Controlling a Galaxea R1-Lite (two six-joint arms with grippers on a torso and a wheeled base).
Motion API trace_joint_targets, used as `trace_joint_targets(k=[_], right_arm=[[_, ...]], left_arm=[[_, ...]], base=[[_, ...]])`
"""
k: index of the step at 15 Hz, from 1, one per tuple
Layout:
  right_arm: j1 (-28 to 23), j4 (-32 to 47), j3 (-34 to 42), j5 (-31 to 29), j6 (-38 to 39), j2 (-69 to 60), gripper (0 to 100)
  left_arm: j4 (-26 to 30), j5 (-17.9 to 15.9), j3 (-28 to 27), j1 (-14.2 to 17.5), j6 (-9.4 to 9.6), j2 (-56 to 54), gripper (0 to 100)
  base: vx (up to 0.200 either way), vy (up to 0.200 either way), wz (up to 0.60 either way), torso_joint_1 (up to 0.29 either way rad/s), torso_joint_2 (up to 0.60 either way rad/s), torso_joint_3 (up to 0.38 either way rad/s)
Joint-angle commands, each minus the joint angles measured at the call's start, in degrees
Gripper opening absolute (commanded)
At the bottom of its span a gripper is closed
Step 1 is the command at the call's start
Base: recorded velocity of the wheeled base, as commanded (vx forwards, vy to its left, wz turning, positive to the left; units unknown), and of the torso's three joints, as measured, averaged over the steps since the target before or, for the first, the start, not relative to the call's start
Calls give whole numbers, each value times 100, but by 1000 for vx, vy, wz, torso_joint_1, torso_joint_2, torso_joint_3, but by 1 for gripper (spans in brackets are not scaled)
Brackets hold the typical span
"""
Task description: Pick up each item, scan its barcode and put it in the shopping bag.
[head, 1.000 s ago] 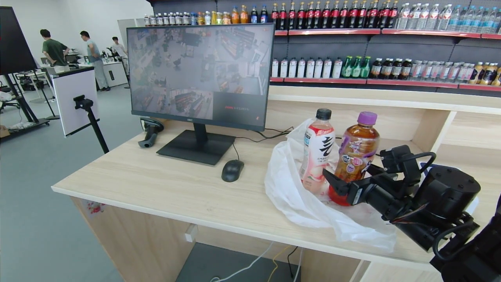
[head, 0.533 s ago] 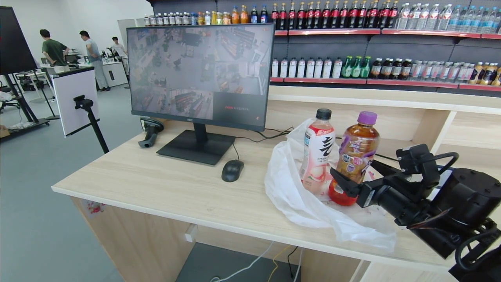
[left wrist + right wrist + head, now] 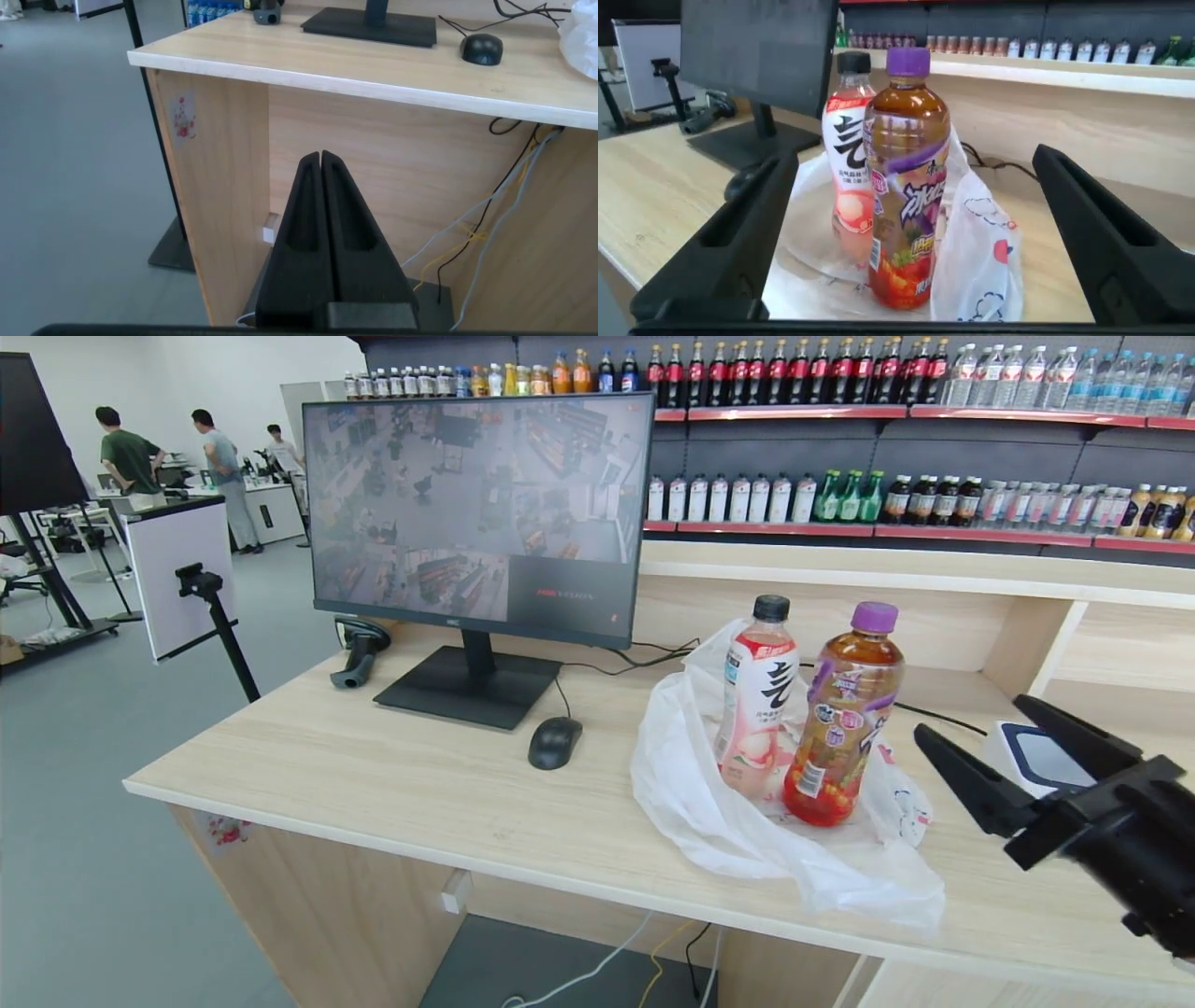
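one amber bottle [image 3: 906, 177] before the spread right tool [image 3: 971, 717]; left tool [image 3: 320, 157] pressed together, facing the counter [image 3: 374, 117].

A: What colours are being displayed on the two bottles?

B: A purple cap is being carried on the amber bottle [image 3: 845, 719], with red being shown at its base. A black cap is being carried on the pink bottle [image 3: 758, 695], its white label being crossed by black strokes.

A: And around them?

B: The shopping bag [image 3: 691, 793] is being seen as white with small red and blue prints, the counter [image 3: 392, 775] in pale wood grain, the mouse [image 3: 555, 742] in black.
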Motion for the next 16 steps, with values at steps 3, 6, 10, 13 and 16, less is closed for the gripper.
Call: trace_joint_targets(k=[3, 6, 10, 13, 16], right_arm=[[-1, 737, 421, -20, 36, -1637, 100], [105, 2926, 421, 42, -210, -2999, 100], [447, 6134, 412, 60, -263, -5389, 100], [579, 8349, 403, 253, -447, -7182, 100], [579, 8955, 421, 270, -447, -7850, 100]], left_arm=[[0, -2, 0, -1, 2, -2, 0], [0, -2, 0, -1, 2, -2, 0], [0, -2, 0, -1, 2, -2, 0], [0, -2, 0, -1, 2, -2, 0], [0, -2, 0, -1, 2, -2, 0]], base=[[0, 0, 0, 0, 0, 0], [0, 0, 0, 0, 0, 0], [0, 0, 0, 0, 0, 0], [0, 0, 0, 0, 0, 0], [0, 0, 0, 0, 0, 0]])
